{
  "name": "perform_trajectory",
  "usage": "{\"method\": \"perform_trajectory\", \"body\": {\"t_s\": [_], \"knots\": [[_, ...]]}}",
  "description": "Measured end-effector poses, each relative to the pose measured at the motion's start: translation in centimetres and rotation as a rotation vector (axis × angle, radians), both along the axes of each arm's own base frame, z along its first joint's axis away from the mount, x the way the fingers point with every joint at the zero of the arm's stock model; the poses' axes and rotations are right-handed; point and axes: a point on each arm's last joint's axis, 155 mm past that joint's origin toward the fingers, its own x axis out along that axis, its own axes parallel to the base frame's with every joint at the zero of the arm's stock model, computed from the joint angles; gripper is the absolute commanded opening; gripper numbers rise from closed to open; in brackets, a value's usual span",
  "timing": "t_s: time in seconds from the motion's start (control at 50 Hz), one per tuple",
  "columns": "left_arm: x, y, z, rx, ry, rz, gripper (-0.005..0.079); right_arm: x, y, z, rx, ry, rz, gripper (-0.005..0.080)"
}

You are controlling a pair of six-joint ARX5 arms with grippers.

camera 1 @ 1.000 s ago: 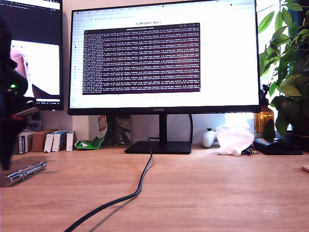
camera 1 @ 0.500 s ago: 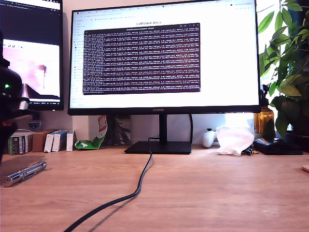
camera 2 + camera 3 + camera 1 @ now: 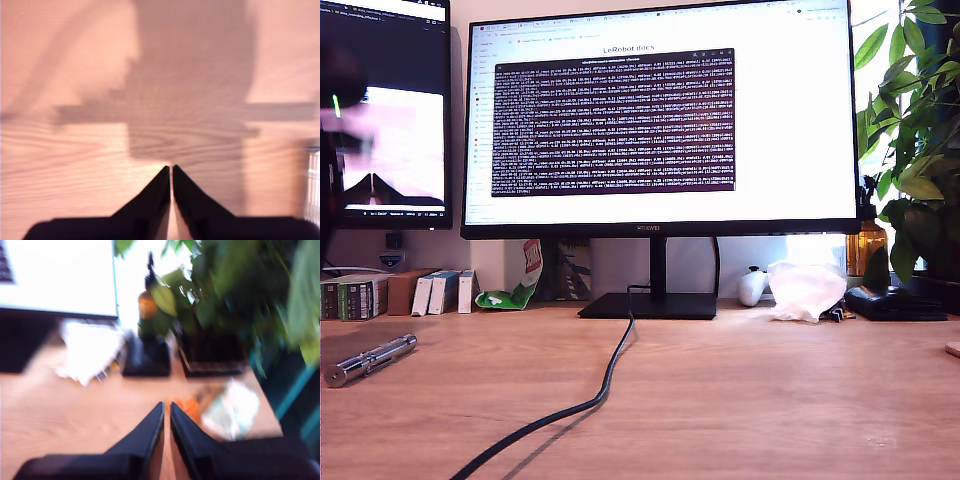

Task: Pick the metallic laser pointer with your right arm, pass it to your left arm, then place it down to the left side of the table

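Since a second ago, the dark arm is lifting clear, blurring upward at the exterior view's left. One metallic laser pointer is lying free on the worktop there. Looking smooth, rigid and prone to rolling, it wants gripping mid-barrel. My first gripper and my second gripper are showing jaws nearly together, holding nothing. One cable is trailing back toward two monitors.

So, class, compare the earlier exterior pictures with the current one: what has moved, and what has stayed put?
The dark arm at the exterior view's left has risen and pulled away; now only a blur shows in front of the side monitor. The metallic laser pointer lies on the table where it was, untouched. Both end effectors, my first and my second, are shut and empty. The black cable and main monitor are unchanged.
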Motion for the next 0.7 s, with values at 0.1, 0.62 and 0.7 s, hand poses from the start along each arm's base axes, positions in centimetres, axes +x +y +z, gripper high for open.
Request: {"method": "perform_trajectory", "body": {"t_s": [0.1, 0.62, 0.7], "knots": [[-0.7, 0.0, 1.6, -0.002, -0.093, 0.0, -0.0019, -0.2, -0.2, -0.7, 0.003, 0.017, -0.007, -0.0008], [-4.0, -0.5, 14.8, 0.036, -0.673, 0.031, -0.0019, -0.3, -0.7, 0.2, 0.13, -0.04, -0.092, -0.0008], [-4.2, -0.6, 16.3, 0.019, -0.729, 0.049, -0.0019, -0.1, -0.8, 1.0, 0.11, -0.072, -0.086, -0.0008]]}}
